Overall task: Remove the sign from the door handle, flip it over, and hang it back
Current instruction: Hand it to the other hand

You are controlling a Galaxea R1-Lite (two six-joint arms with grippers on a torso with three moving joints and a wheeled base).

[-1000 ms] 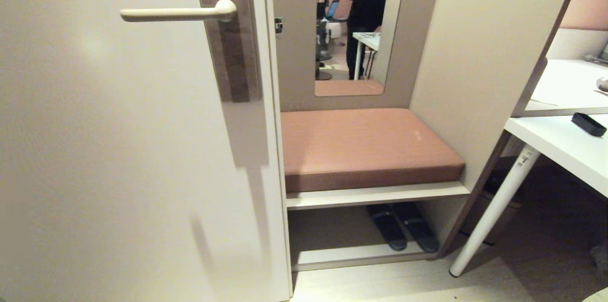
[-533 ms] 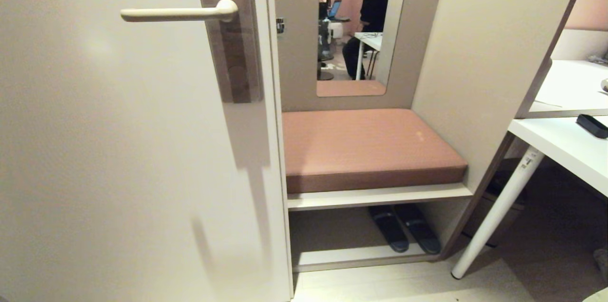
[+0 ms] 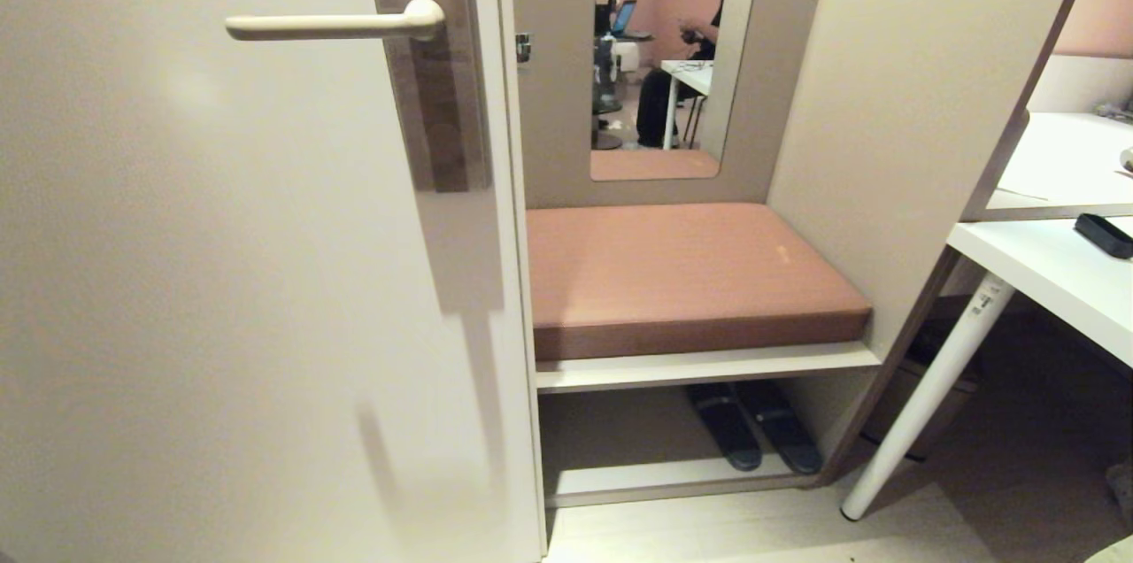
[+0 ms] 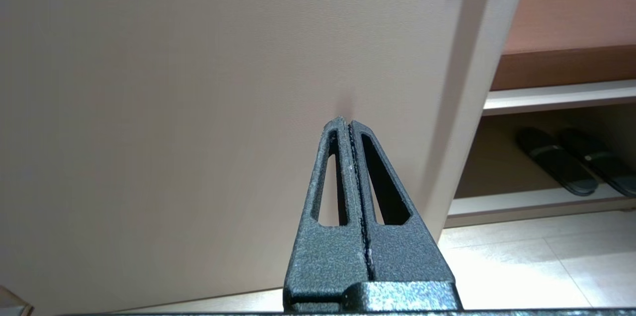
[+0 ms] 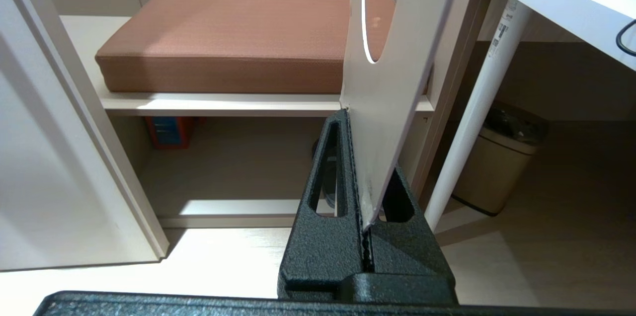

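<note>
- The door handle [image 3: 332,24] is a slim cream lever with a rounded end, lying level on a tall brownish-grey backplate [image 3: 434,58] with a dull sheen; nothing hangs on it
- The sign [image 5: 385,82], a thin flat white card with a curved cut-out edge, stands up out of the right end effector [image 5: 358,157], which is clamped on the card's lower end
- The right end effector's dark, grainy fingers [image 5: 328,167] are tapered with long slots
- The left end effector [image 4: 350,157] is closed with nothing between its fingers, pointing at the smooth matte cream door [image 4: 198,82]
- Neither arm shows in the head view
- Right of the door, a padded terracotta cushion [image 3: 682,275] with a woven texture lies on a pale shelf [image 3: 708,364]; dark slippers [image 3: 752,426] sit below it
- Above the cushion, a mirror [image 3: 673,50] with rounded corners reflects a seated person in dark clothes
- At far right stands a white counter [image 3: 1044,280] on a round white leg, with a small black oblong item [image 3: 1103,235] on it
</note>
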